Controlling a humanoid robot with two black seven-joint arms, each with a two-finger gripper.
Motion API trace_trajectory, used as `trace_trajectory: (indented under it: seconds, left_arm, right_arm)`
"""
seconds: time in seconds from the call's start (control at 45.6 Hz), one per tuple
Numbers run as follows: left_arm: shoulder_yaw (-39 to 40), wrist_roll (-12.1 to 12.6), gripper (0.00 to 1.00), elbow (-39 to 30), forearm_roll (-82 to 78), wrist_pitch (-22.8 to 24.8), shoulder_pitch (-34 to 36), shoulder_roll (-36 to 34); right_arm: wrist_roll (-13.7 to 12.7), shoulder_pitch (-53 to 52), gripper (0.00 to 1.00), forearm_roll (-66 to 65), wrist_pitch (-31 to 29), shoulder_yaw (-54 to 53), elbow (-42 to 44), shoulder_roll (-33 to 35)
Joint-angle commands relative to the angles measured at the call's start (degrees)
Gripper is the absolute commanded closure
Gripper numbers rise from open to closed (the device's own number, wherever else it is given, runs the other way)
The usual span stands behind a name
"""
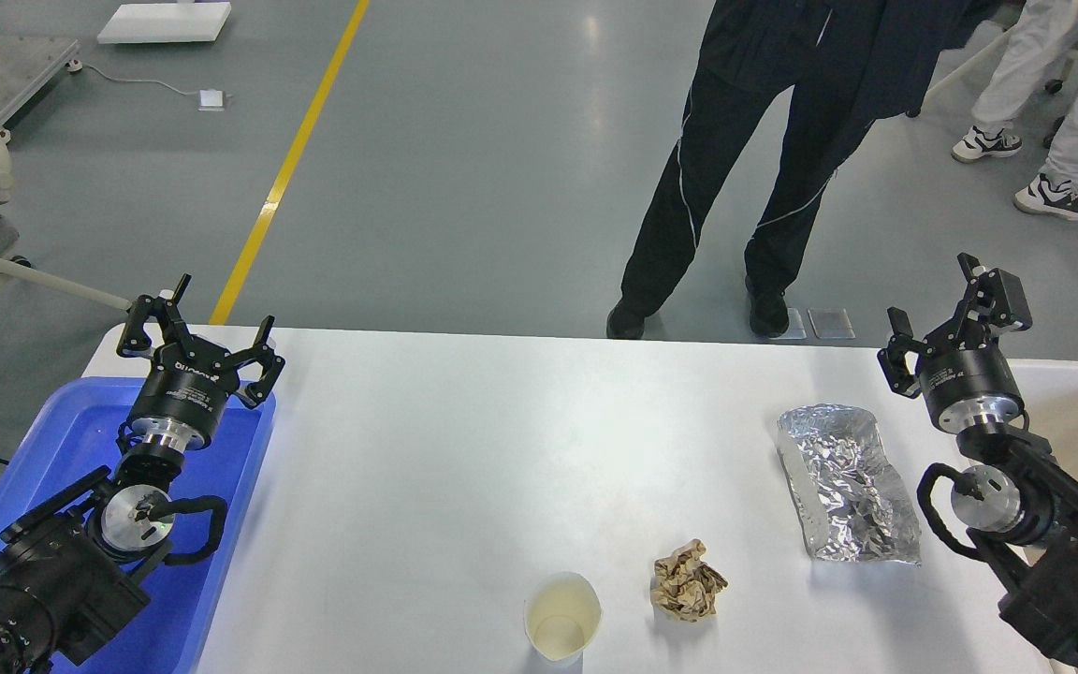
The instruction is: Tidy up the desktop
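Desktop (427, 468): cup (562, 618), paper wad (689, 580), foil bag (846, 482); both end effectors (197, 329) (934, 301) spread wide.

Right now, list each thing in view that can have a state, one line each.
left gripper: open, empty, above the blue tray's far end
right gripper: open, empty, beside the foil bag
paper cup: upright, nothing visible inside
brown paper ball: crumpled, loose on the desktop
foil bag: crinkled, lying flat
blue tray: nothing visible inside
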State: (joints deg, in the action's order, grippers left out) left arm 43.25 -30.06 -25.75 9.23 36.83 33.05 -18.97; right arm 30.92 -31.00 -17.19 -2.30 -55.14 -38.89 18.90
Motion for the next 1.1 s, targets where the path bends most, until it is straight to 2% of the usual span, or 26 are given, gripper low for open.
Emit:
trace_trajectory:
  seconds: [0.0,1.074]
  left_arm:
    - [0.0,0.0,0.0,0.0,-0.1,0.0,0.0,0.0]
    - [0.0,0.0,0.0,0.0,-0.1,0.0,0.0,0.0]
  right_arm:
    - [0.0,-0.2,0.0,0.0,0.0,-0.1,0.0,-0.2]
    - [0.0,-1.7,0.0,0.0,-0.2,0.1,-0.1,0.0]
